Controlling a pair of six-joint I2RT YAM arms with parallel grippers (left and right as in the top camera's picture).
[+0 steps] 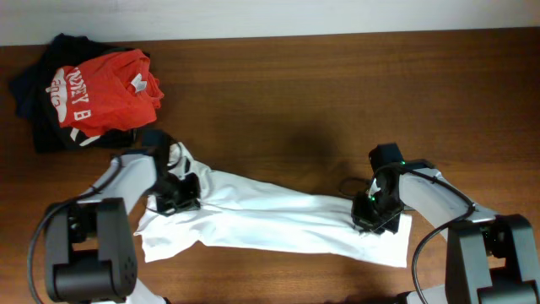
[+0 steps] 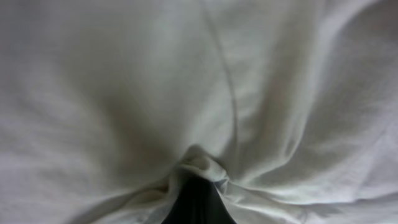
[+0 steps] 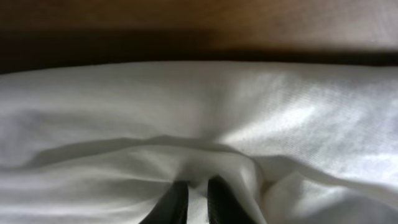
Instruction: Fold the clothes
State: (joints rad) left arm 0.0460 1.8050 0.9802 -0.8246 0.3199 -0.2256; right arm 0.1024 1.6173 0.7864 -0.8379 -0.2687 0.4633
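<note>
A white garment (image 1: 278,221) lies stretched in a long band across the front of the wooden table. My left gripper (image 1: 179,196) is down on its left end; in the left wrist view the white cloth (image 2: 186,81) fills the frame and bunches around my dark fingers (image 2: 198,196), pinched shut on a fold. My right gripper (image 1: 375,215) is down on the garment's right end; in the right wrist view my two fingers (image 3: 190,202) are close together with white cloth (image 3: 199,124) beneath them.
A pile of clothes sits at the back left: a red printed shirt (image 1: 105,89) on top of a dark garment (image 1: 34,118). Bare wooden table (image 1: 337,101) lies behind the white garment. A cable runs by the right arm.
</note>
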